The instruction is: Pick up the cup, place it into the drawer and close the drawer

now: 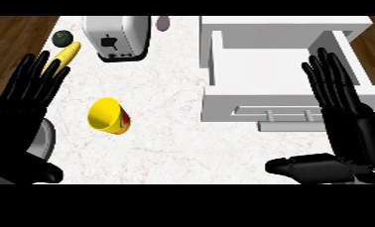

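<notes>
cup (108, 116) yellow, label unreadable | drawer (249, 106) open | left hand (26, 109), right hand (343, 104) fingers straight

The left robot hand (22, 122) hangs over the left edge of the tabletop (183, 137), palm facing the view. Its fingers (33, 80) are straight, close together and point toward the tabletop's far side. Its thumb (40, 171) lies crosswise near the tabletop's near edge, tip turned inward. The right robot hand (350, 122) mirrors it at the tabletop's right edge, with fingers (330, 80) straight and slightly fanned and thumb (304, 166) stretched inward. Both palms are bare.
</notes>
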### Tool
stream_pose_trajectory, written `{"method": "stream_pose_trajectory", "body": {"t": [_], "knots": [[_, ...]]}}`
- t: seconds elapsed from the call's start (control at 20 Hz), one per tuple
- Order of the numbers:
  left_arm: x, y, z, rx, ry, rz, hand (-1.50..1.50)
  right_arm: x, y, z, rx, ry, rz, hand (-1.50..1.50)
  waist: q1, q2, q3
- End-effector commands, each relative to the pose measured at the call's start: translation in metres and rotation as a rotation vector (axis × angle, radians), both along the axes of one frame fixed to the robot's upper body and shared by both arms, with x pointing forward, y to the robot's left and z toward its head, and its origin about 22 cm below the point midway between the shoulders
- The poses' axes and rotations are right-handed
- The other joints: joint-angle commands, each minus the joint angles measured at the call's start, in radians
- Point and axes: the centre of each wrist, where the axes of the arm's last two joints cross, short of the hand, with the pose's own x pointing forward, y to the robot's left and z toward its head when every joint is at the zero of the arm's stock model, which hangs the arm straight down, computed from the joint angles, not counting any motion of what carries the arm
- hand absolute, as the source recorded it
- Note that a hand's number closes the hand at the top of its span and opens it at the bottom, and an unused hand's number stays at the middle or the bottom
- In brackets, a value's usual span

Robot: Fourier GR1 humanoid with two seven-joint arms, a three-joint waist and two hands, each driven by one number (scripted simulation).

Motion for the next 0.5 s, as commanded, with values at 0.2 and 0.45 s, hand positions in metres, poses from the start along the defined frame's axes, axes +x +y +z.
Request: {"method": "stream_pose_trajectory", "body": {"t": [0.2,0.45], "knots": [[0.036,0.026,-0.044,0.033,0.116,0.014,-1.5,0.023,-0.01,0.005,-0.002,0.022,0.03,-1.5,-0.004,-0.001,0.0],[0.05,0.026,-0.071,0.067,0.151,0.05,-1.5,0.023,0.005,0.015,-0.028,0.004,0.039,-1.5,-0.004,-0.001,0.0]]}}
